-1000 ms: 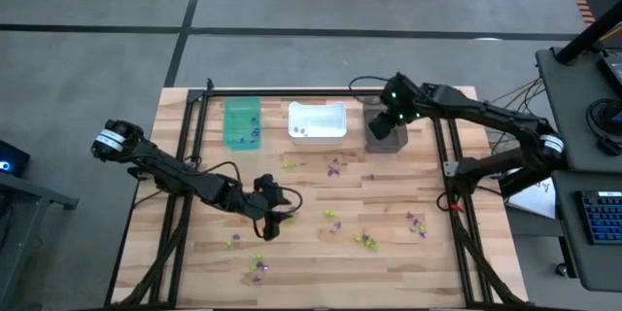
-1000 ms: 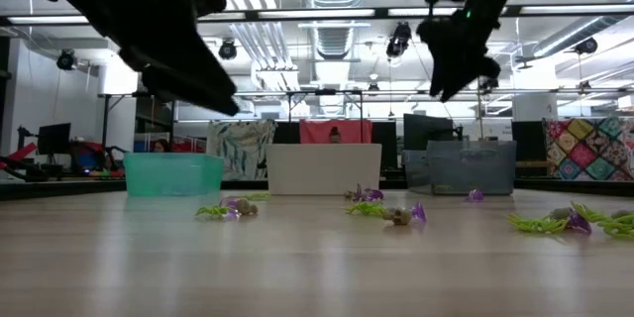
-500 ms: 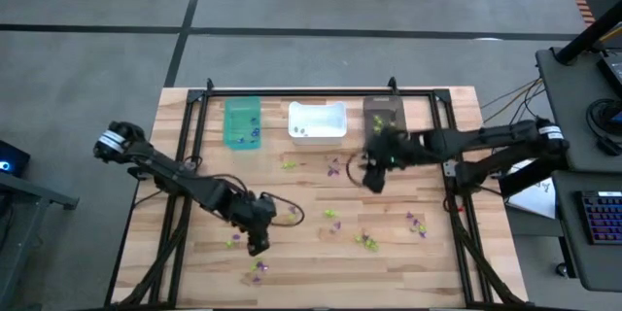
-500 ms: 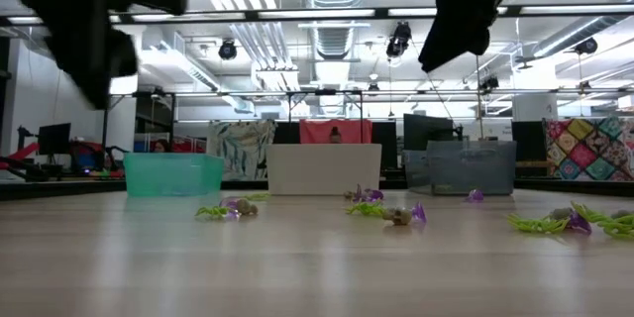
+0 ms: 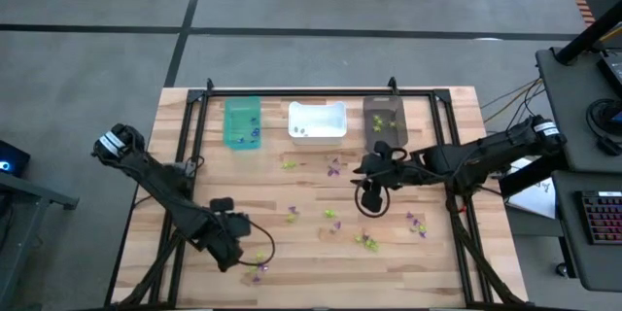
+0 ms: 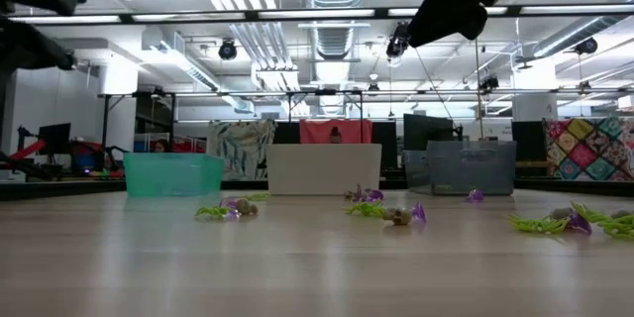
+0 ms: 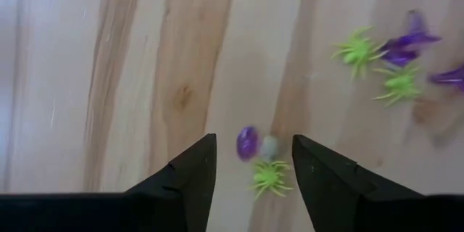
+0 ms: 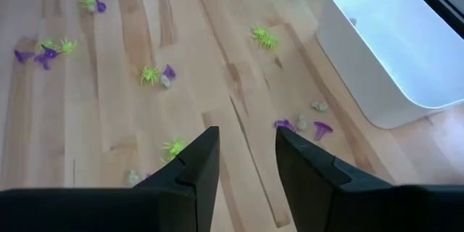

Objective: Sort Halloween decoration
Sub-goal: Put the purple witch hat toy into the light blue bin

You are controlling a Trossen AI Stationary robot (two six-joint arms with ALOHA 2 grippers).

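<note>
Pale wood planking forms the table [image 5: 311, 253], and across it the Halloween decoration is scattered as tiny trinkets, most of them not yet sorted. A few small pieces can be made out inside the teal bin [image 5: 243, 122] and the white bin [image 5: 318, 123], and something light lies in the dark brown bin [image 5: 385, 117], so a beginning has been made; the larger share is judged to remain on the table, spread from near the bins down to the near edge. The left gripper [image 7: 250, 161] is held low over the near-left part of the table with its fingers parted and nothing between them; framed in the gap are a purple oval trinket [image 7: 247, 142], a pale greyish bead [image 7: 270, 146] touching or just beside it, and a lime-green spider [image 7: 270, 177] close beneath. The purple piece is seen with its long axis running roughly along the wood grain, while the spider, with legs splayed all round, shows no clear heading. The right gripper [image 8: 241, 152] hangs above the middle of the table, below the dark brown bin, its fingers likewise apart and empty. Ahead of it lie a purple and pale cluster [image 8: 302, 125] near the white bin's wall, and more green spiders [image 8: 264, 38] farther off. Which trinket belongs in which bin cannot be told for certain.
</note>
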